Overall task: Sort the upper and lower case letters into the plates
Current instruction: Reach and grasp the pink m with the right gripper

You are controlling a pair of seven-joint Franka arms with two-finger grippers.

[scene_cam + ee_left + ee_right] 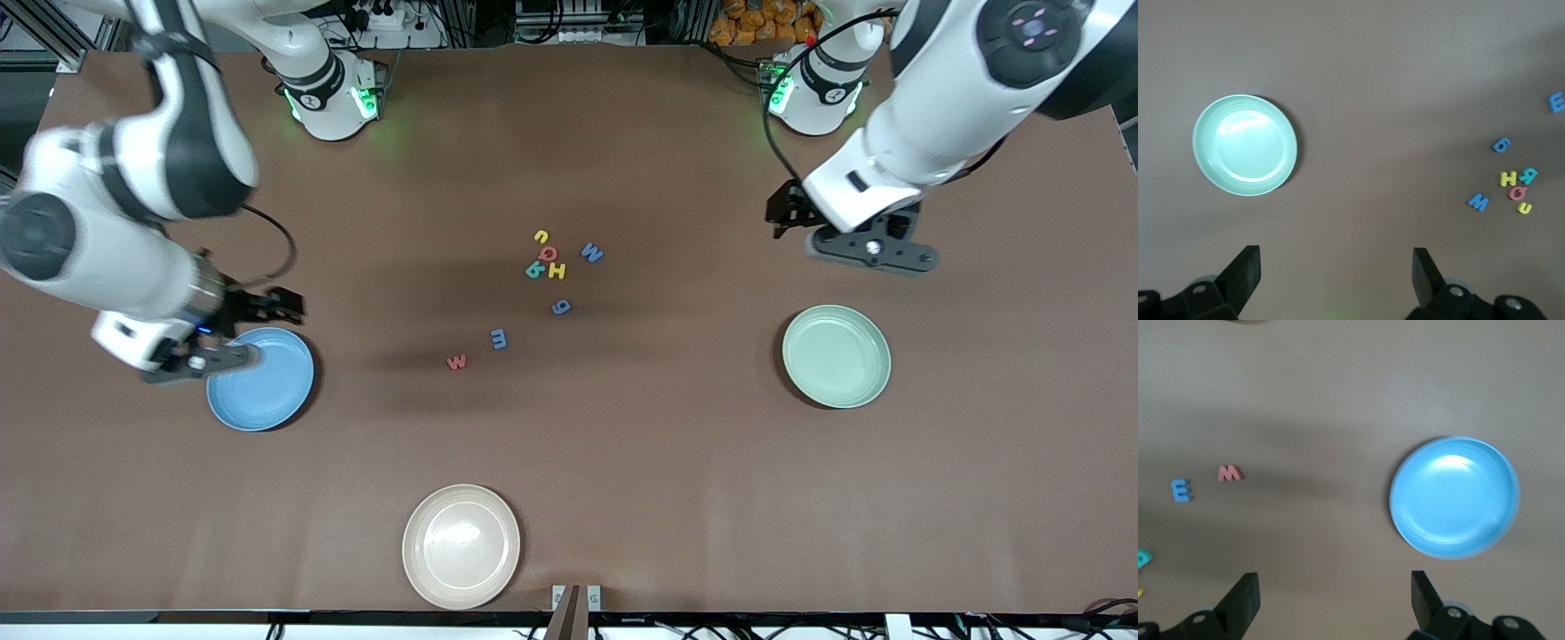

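While both tools hang wide and empty, right tool over the blue plate, left tool near the green plate, start with the isolated red letter on the worktop.

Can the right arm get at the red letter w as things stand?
Probably yes: the right gripper is open above the blue plate, and only bare table lies between it and the red w.
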